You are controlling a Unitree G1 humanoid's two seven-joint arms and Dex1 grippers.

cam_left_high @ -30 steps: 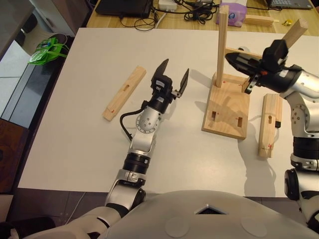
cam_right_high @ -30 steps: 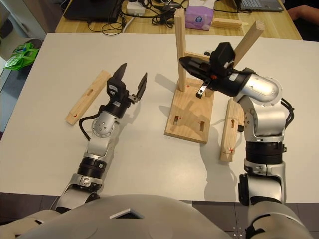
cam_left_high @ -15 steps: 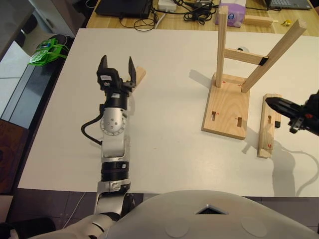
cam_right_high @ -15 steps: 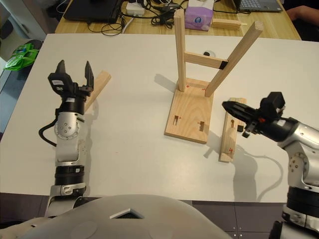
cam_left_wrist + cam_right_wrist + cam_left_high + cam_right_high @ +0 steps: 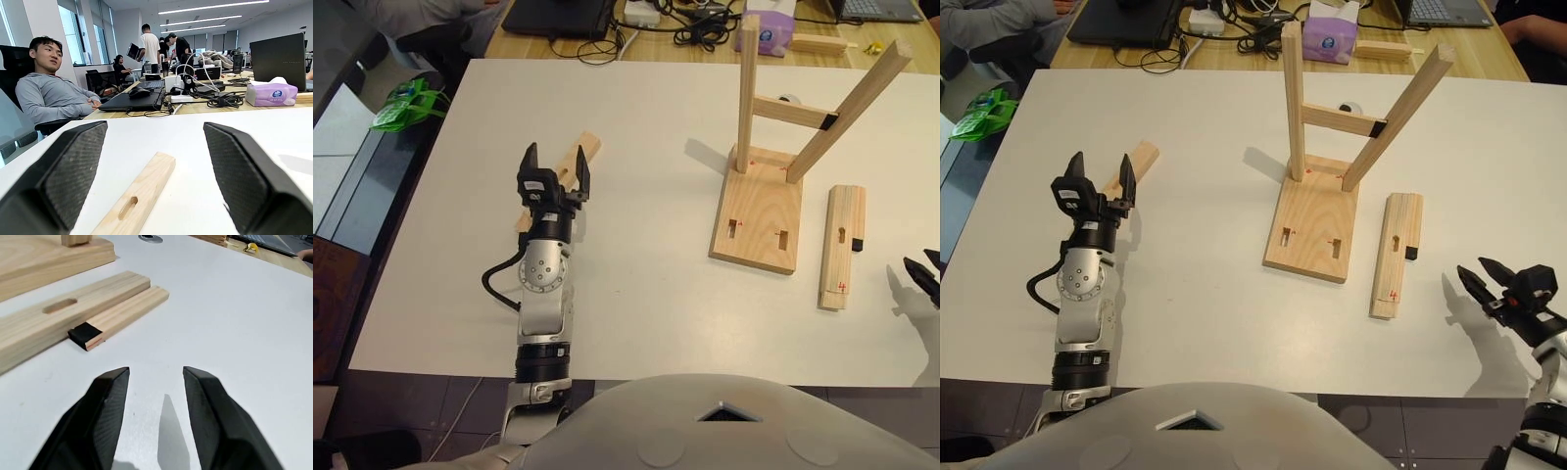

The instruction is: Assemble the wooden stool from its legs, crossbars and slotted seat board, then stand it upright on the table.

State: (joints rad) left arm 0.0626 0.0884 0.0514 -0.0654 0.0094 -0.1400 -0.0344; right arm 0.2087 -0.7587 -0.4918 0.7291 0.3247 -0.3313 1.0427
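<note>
— Wooden seat board [image 5: 759, 211]: lying where?
— Flat on the white bench [image 5: 646, 294], slotted face up. Carries an upright leg [image 5: 748, 88] and a tilted leg [image 5: 850, 110] at its far end, joined by a crossbar [image 5: 790, 111]. Two open slots at its near end.
— Any pieces lying free?
— Just right of the seat board, a loose leg [image 5: 835, 269], slotted, flat on the bench, with a thinner black-tipped bar [image 5: 124, 313] touching its outer side. Well left of the seat board, a second loose leg [image 5: 137, 200], also flat.
— And the left tool [image 5: 556, 149]?
— Well left of the seat board, over the middle of the second loose leg. Spread wide, pinching nothing. From the wrist: wood running on ahead through the gap between the pads [image 5: 73, 166], clear of both.
— And the right tool [image 5: 1474, 268]?
— Right of the seat board and nearer the robot, beyond the loose leg and its bar, apart from both. Parted too, gripping nothing. Points toward the black tip of the bar without touching it, with bare bench between fingertips [image 5: 112, 391] and wood.
— Stool upright yet?
— Not yet. Seat down on the bench, legs in the air.
</note>
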